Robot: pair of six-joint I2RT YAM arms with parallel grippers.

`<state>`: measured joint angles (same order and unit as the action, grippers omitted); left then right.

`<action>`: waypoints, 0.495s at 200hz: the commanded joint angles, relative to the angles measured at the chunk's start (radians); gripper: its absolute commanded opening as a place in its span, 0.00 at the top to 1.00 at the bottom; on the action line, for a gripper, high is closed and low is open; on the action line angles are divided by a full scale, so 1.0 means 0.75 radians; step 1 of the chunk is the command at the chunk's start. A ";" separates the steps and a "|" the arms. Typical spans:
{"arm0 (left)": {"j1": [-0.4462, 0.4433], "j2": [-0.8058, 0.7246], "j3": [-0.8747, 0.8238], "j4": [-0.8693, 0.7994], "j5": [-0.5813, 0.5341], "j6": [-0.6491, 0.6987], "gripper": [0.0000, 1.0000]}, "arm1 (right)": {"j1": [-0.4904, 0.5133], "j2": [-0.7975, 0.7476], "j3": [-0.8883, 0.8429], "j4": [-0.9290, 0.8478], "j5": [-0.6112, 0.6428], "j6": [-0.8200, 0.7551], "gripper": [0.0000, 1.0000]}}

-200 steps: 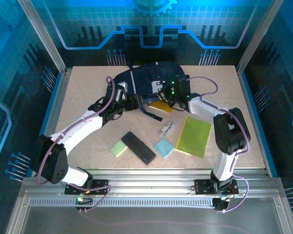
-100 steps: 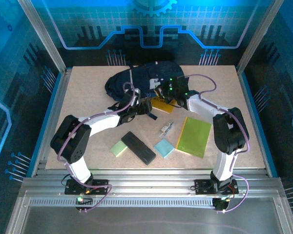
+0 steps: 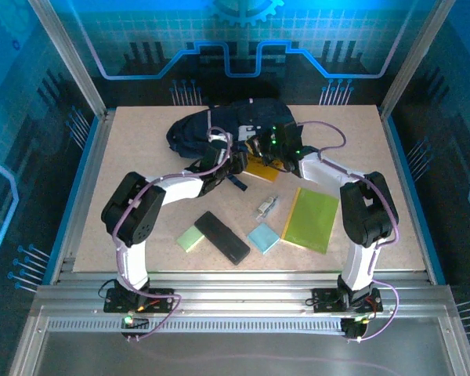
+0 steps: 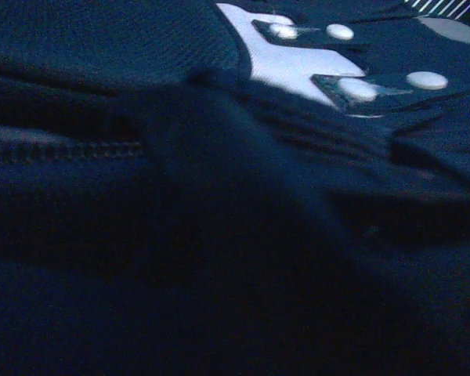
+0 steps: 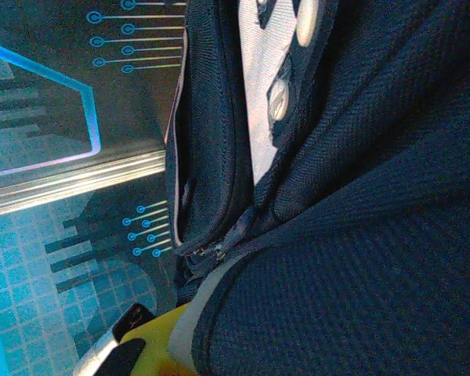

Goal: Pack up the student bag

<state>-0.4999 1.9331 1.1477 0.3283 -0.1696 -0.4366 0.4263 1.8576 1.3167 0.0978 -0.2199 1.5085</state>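
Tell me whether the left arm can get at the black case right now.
Probably yes. The black case lies uncovered on the table, close beside the left arm. The left gripper is up at the backpack, so it must pull back first.

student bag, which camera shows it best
Top external: the student bag shows nearly whole at the table's far side. Left wrist shows close, dark fabric with a white patch; right wrist shows fabric and a zipper.
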 commanded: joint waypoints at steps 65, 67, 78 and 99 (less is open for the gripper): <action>0.075 -0.162 -0.059 -0.237 0.046 0.058 1.00 | -0.077 -0.055 -0.018 0.040 0.012 -0.209 1.00; 0.077 -0.170 -0.072 -0.251 0.050 0.058 1.00 | -0.082 -0.055 -0.021 0.039 0.010 -0.212 1.00; 0.105 -0.213 -0.143 -0.297 0.086 0.053 1.00 | -0.107 -0.057 -0.044 0.048 -0.002 -0.238 1.00; 0.197 -0.275 -0.254 -0.360 0.172 0.050 1.00 | -0.146 -0.071 -0.066 0.012 -0.003 -0.306 1.00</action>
<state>-0.4362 1.7962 1.0416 0.1806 -0.1001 -0.4110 0.3790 1.8568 1.2816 0.0978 -0.2520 1.3731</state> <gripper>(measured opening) 0.075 0.040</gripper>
